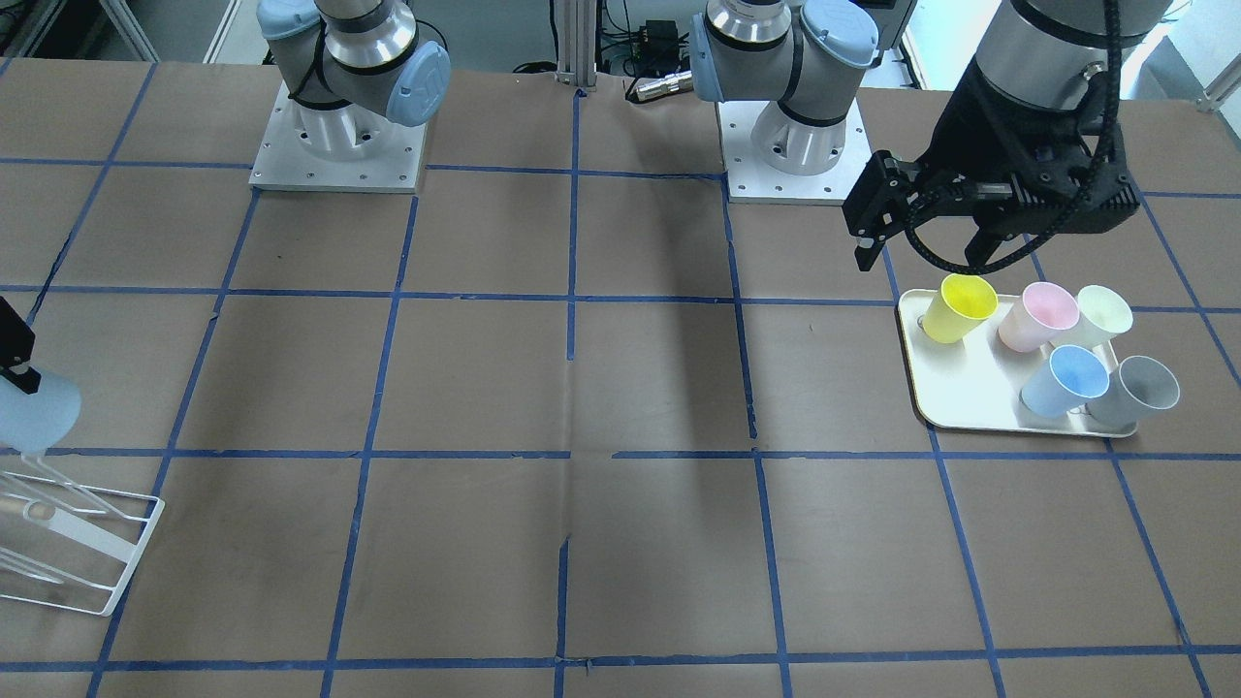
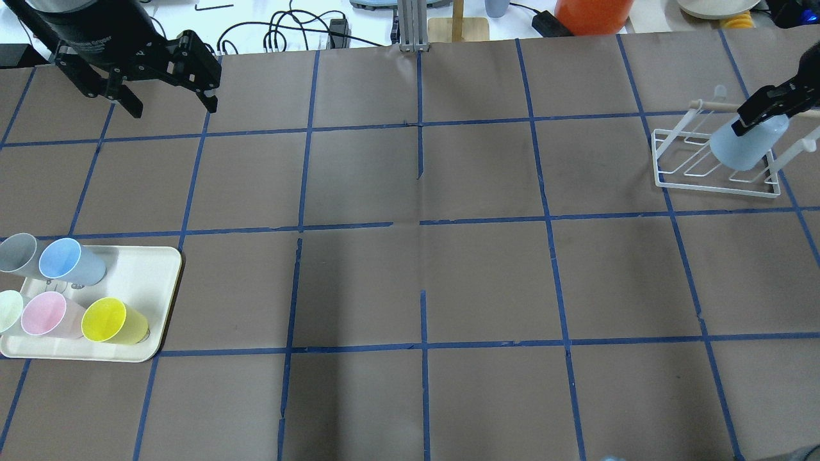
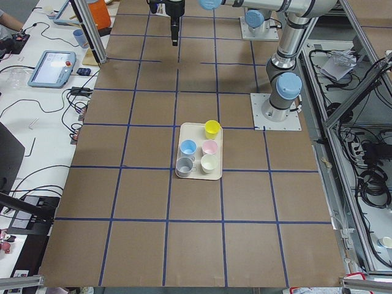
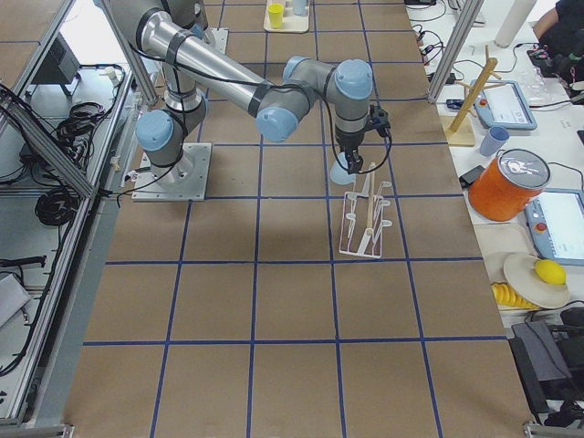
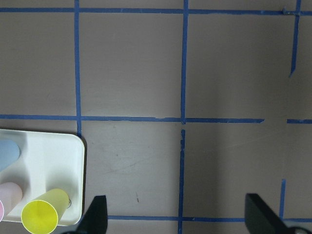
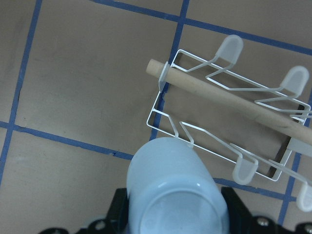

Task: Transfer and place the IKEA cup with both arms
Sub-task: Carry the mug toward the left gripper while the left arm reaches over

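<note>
A table papered in brown and ruled into squares with blue tape (image 2: 416, 288) fills the workspace, with two robot arms mounted along one long side. A wide stretch of brown paper separates the two clusters of objects, which sit well apart toward opposite ends.

At the robot's left end sits a cream tray (image 2: 157, 272) holding five cups, mouths up: a yellow cup (image 2: 112, 321), a pink cup (image 2: 48, 315) and a pale green cup (image 2: 8, 310) in one row, a light-blue cup (image 2: 69, 262) and a grey cup (image 2: 19, 253) in the other. Most cups crowd the tray's outer part, and the yellow one stands at the edge toward the table's middle. The overhead view cuts the tray off at its left border.

Toward the robot's right end stands a white wire rack (image 4: 363, 226) with a wooden dowel (image 6: 229, 105) along its top, about two tape squares in from that end of the table.

The left gripper (image 2: 174, 109) hangs above the table with its fingers spread wide and nothing between them; its wrist camera shows the tray's corner at lower left, off to one side.

The right gripper (image 2: 763, 110) is clamped on the IKEA cup (image 2: 746, 148), a very pale blue one, holding it in the air just over the rack's near corner. Whether the cup touches the wire cannot be told.
</note>
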### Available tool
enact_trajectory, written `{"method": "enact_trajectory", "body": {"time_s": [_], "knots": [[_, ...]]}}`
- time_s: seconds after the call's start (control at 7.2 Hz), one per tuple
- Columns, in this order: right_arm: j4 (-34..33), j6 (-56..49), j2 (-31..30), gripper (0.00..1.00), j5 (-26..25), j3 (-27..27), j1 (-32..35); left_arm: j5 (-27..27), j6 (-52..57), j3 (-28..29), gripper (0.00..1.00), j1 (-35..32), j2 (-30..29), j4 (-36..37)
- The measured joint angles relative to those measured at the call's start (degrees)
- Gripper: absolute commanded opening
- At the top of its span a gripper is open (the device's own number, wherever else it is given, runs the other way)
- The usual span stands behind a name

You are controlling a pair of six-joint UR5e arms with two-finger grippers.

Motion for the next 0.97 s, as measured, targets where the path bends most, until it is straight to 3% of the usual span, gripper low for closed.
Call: {"method": "enact_trajectory", "body": {"time_s": [0.28,0.56,0.97], "knots": [[5.0,-0.1,-2.4,0.28,0.2,-1.9,0.1,-0.3,0.3,0.0,1.0,0.3,0.3,0.0],[11.4,1.3,-4.5,0.28,3.3,-4.4,2.8,-5.7,0.5,-0.1,1.0,2.2,0.8,0.0],[14.4,14.7,-3.9,0.28,22.0,-4.8,10.9,-28.1,0.6,-1.4,1.0,11.6,1.8,-0.1]]}}
